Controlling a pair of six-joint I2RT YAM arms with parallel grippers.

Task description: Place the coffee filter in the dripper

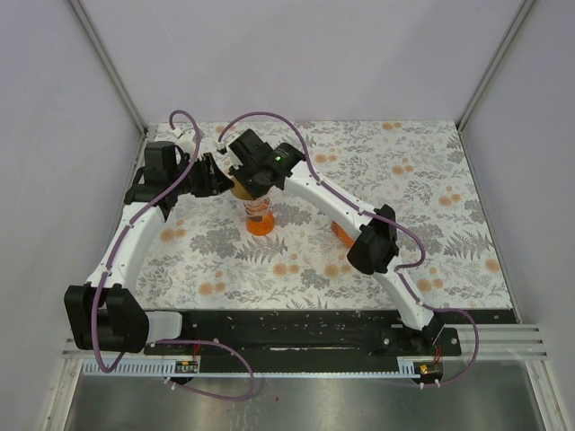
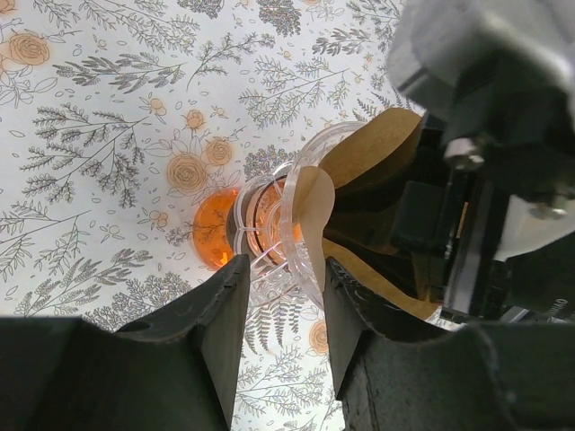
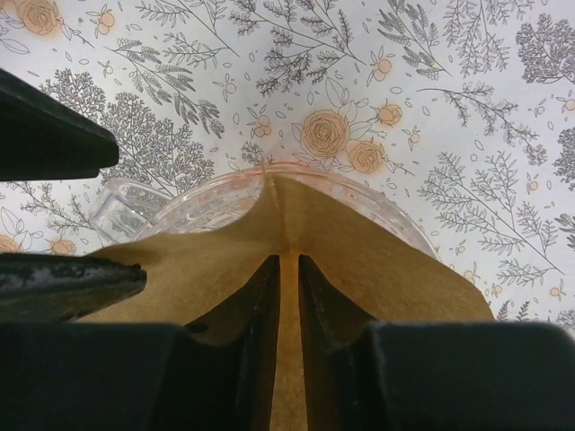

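Top view: the black rail point(image 1: 314, 334) carrying both arm bases lies along the lower edge of the frame, against the near edge of the floral counter point(image 1: 422, 224). Pale walls point(image 1: 54, 135) close the counter on its left, right and far sides. The right half of the counter offers the most open room, apart from an orange object point(image 1: 341, 235) partly hidden under the right arm point(image 1: 373, 241); what it is cannot be told. The left arm point(image 1: 135, 232) runs close along the left wall, where room is tightest. Both arms meet upper left of centre over the dripper point(image 1: 259, 221), which stands on its orange base, nearer the left and far edges than the right. Left wrist view: the left fingers point(image 2: 225, 305), at the bottom of the frame, stand moderately apart on either side of the dripper's point(image 2: 269, 235) clear funnel, whose rim fills the gap between them. Whether they press on it cannot be told. Right wrist view: the right fingers point(image 3: 256, 310), bottom centre, are parted by only a narrow slit, and a crease of the coffee filter point(image 3: 377, 260) shows in that slit. The coffee filter sits in the mouth of the dripper point(image 3: 189, 208), its brown edge fanning up above the clear rim toward the right fingers. Beyond it, patterned counter fills the frame to the top.
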